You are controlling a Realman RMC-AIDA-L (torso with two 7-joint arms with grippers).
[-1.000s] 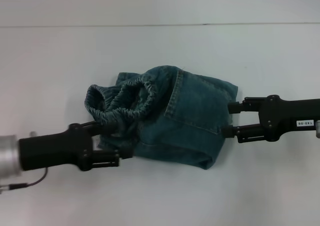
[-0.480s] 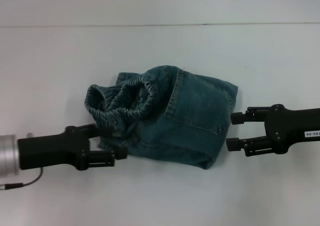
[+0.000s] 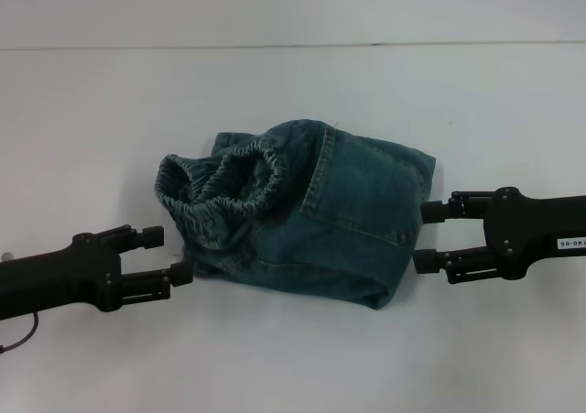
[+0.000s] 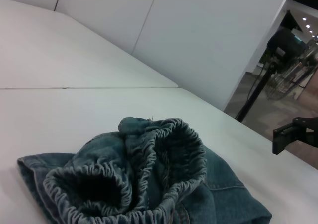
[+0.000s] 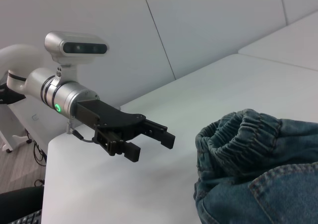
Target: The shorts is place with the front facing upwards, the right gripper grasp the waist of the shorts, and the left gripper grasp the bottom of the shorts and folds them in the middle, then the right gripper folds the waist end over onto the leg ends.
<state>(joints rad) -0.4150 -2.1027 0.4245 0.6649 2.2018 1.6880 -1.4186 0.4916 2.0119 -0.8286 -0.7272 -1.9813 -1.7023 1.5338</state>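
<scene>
The white bench (image 3: 293,367) carries the shorts (image 3: 348,216) folded mid-surface, leg ends hidden beneath, ruffled waist (image 3: 220,189) bunched on top. The left gripper (image 3: 169,255) and right gripper (image 3: 424,237) flank it, jaws released, empty.

Shorts (image 3: 348,216): blue denim, paler faded patches, lighter stitched seams; the ruffled waist of the shorts (image 3: 220,189) shows greyish-blue ribbing. Left gripper (image 3: 169,255) and right gripper (image 3: 427,237) both black, right arm carrying a small white label (image 3: 568,244) with dark digits. Table (image 3: 110,129) plain white.
</scene>
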